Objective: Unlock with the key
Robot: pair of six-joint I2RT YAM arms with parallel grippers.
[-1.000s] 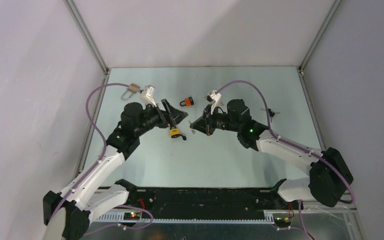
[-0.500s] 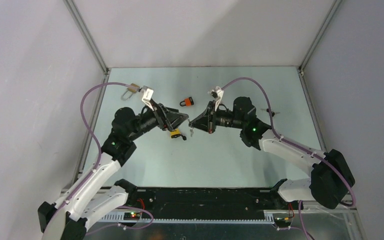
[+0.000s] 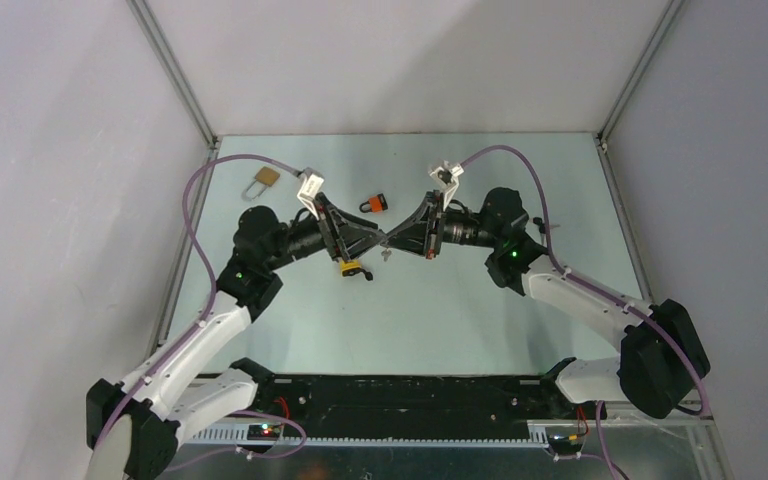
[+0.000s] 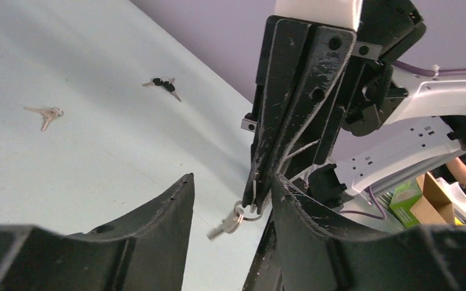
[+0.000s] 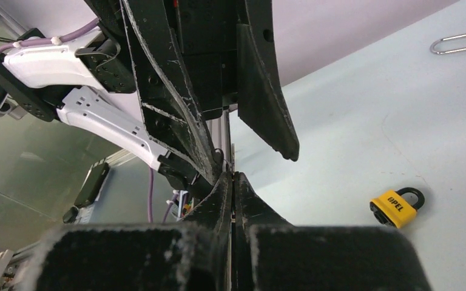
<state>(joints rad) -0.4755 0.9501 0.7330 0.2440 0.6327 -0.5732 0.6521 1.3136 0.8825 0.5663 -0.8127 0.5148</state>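
Note:
My right gripper (image 3: 393, 240) is shut on a small silver key (image 4: 229, 222) with a ring, which dangles below its tips. In its own view the right gripper (image 5: 233, 177) shows its fingers pressed together. My left gripper (image 4: 232, 182) faces it tip to tip at mid-table (image 3: 374, 238). Its jaws stand apart on either side of the hanging key and the right fingertips, touching neither. A yellow padlock (image 3: 351, 267) lies on the table just below the left gripper and also shows in the right wrist view (image 5: 396, 207).
An orange padlock (image 3: 374, 204) lies behind the grippers and a brass padlock (image 3: 263, 178) at the far left. Loose keys lie on the table surface (image 4: 45, 114), with a dark-headed pair (image 4: 164, 85) farther back near the right arm (image 3: 545, 226).
Both grippers have lifted and turned until their tips meet over the middle. The left one is still high above the yellow padlock and its jaws have narrowed. The right stays shut on the key.

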